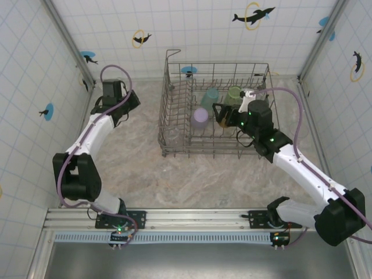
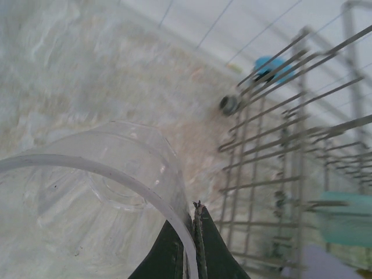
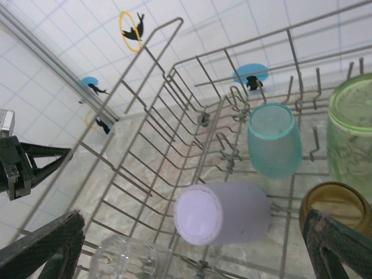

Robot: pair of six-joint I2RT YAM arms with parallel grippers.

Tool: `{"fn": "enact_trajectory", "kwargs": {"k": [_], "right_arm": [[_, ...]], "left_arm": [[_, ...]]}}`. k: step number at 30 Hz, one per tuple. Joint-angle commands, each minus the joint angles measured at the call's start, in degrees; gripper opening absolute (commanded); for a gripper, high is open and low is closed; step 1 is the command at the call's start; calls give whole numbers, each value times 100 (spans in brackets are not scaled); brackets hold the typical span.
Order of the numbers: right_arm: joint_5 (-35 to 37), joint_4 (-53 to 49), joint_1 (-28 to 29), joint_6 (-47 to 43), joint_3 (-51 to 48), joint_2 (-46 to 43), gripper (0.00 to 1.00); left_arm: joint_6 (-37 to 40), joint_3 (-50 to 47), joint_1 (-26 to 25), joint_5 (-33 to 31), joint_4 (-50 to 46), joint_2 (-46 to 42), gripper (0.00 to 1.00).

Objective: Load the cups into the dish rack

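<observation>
White square-gridded wall panels point(image 1: 279, 40) enclose the space on three sides, dotted with black dolphin-and-yellow-ring stickers point(image 1: 253, 15) and round blue stickers point(image 1: 88, 56). Grey metal corner posts point(image 1: 65, 36) join them. The marbled beige-grey tabletop point(image 1: 192, 180) is evenly lit.

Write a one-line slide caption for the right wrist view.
Open right gripper hovers over the dish rack holding the teal cup, lavender cup, lime green cup and amber-brown cup.

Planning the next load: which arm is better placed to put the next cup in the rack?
Left. The left gripper is shut on the rim of a clear cup beside the dish rack. The right gripper hangs open and empty over the rack.
</observation>
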Motion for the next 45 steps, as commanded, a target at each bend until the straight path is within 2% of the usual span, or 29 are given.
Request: {"fn": "enact_trajectory", "kwargs": {"k": [1,4,10,20,27,36,45], "right_arm": [[-168,-37,-11,126,228,52,100],[-317,-123,-4,242,405,81,100],[-609,-144,24,410,649,104,100],[-1086,94,24,542,698,282,100],[-1682,480,-131,756,910,562,100],[-2749,1188,-248,1169,949,982,100],[-2993,1938,-260,1617,937,1259,100]], "left_arm": [[-72,193,21,267,566,-449,0],[-189,232,25,640,768,-572,0],[-921,164,24,1953,1695,-609,0],[-1612,173,22,2733,2274,-684,0],[-2499,93,22,3775,3085,-514,0],[-3145,-16,18,4403,3725,-466,0],[-3405,-65,-174,4753,4047,-246,0]]}}
